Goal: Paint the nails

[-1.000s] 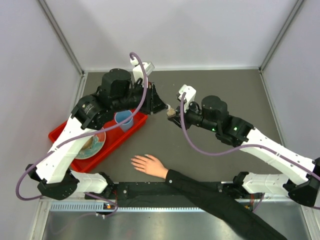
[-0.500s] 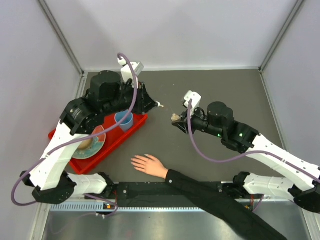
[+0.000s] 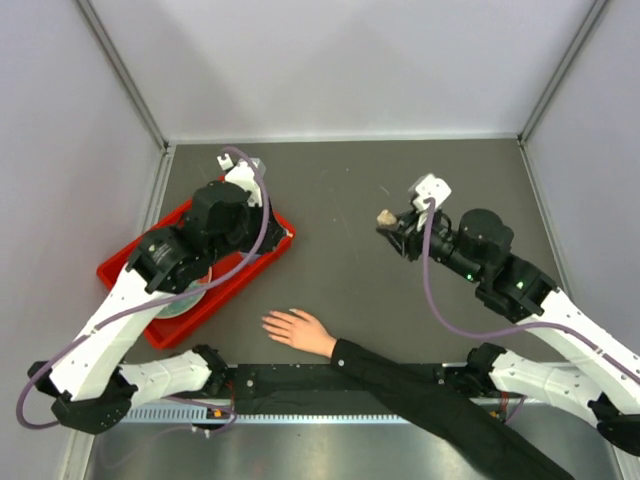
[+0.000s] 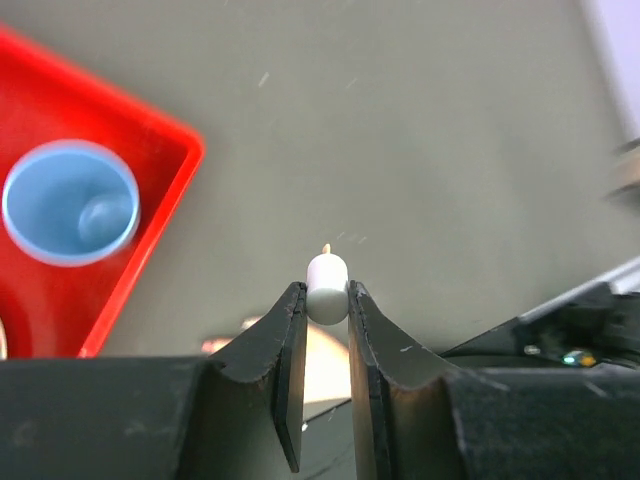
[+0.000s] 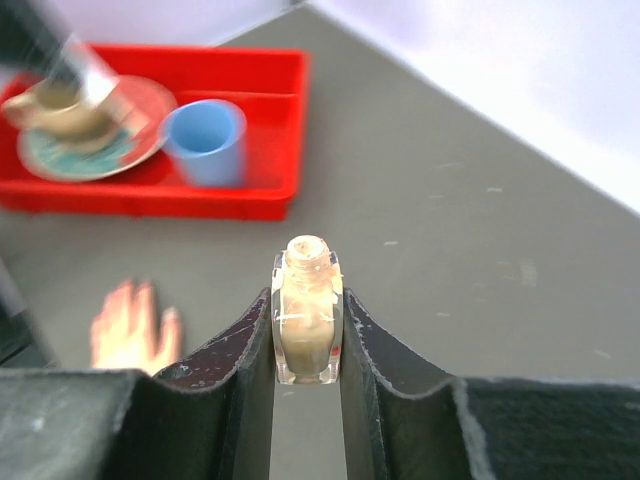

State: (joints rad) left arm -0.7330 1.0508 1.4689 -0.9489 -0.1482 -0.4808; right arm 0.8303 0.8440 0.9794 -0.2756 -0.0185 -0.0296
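Note:
A flesh-toned hand (image 3: 297, 329) with a black sleeve lies palm down near the table's front, fingers spread to the left. Its pale nails (image 3: 268, 322) are tiny; the hand also shows blurred in the right wrist view (image 5: 130, 325). My left gripper (image 4: 326, 292) is shut on a small white brush cap (image 4: 326, 285) whose thin tip points at the table. In the top view this gripper shows above the red tray's right end. My right gripper (image 5: 306, 305) is shut on an open tan polish bottle (image 5: 306, 318), held above the table right of centre (image 3: 385, 217).
A red tray (image 3: 128, 272) stands at the left, holding a blue cup (image 5: 207, 140) and a plate (image 5: 88, 128) with something tan on it. The left arm covers most of the tray from above. Grey walls close in the table's far and side edges.
The grippers have drawn apart: my left moved left and nearer, over the tray's right end, with the brush cap. My right moved right and slightly farther with the open bottle.

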